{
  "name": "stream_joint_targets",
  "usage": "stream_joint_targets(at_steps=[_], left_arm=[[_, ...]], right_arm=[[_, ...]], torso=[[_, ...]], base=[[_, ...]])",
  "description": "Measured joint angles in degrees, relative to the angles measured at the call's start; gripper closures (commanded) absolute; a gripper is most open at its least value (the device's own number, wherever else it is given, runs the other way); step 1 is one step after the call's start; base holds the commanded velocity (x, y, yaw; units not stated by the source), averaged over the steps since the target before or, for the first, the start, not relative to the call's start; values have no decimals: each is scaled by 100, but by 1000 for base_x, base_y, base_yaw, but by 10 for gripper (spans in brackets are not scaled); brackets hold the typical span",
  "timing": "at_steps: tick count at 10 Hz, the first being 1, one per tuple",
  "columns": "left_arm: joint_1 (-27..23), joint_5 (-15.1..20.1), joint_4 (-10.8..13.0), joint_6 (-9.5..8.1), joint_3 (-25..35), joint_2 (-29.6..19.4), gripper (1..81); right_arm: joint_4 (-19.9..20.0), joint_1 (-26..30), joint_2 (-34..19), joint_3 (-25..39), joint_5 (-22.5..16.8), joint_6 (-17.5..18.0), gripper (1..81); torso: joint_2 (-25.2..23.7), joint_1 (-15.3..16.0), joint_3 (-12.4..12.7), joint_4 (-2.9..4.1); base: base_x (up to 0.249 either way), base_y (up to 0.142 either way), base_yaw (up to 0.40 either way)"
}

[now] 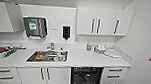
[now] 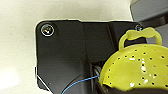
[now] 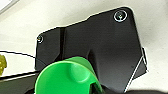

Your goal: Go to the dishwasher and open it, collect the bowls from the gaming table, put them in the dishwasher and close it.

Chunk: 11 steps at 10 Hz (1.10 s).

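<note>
The dishwasher [image 1: 86, 77] stands open under the white counter [image 1: 90, 60], its dark inside and racks showing, straight ahead and slightly right in the head view. A yellow-green perforated bowl [image 2: 140, 67] with a loop handle hangs over the pale floor, and my left gripper [image 2: 103, 86] is shut on its rim. In the right wrist view a bright green bowl [image 3: 66, 80] sits in my right gripper [image 3: 94, 87], which is shut on its edge. The gaming table is out of view.
A steel sink [image 1: 47, 56] with dishes lies left of the dishwasher, and a dish rack [image 1: 3, 52] sits at the counter's far left. White drawers [image 1: 113, 76] flank the dishwasher on the right. A white wall [image 1: 143, 48] closes the right side. Upper cabinets [image 1: 103, 21] hang above.
</note>
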Motion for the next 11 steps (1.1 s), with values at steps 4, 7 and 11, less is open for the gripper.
stream_joint_targets(at_steps=[4, 7, 11], left_arm=[[15, -6, 0, 0, 2, 4, 811], [15, -9, 0, 0, 0, 4, 811], [15, -11, 0, 0, 0, 4, 811]], right_arm=[[1, -2, -24, -2, -5, 2, 811], [1, -2, -27, -2, -7, 0, 811], [1, -5, -22, -2, -5, 0, 811]], torso=[[0, -2, 0, 0], [0, 0, 0, 0], [0, 0, 0, 0]], base=[[119, 0, 0], [123, 0, 0], [123, 0, 0]])
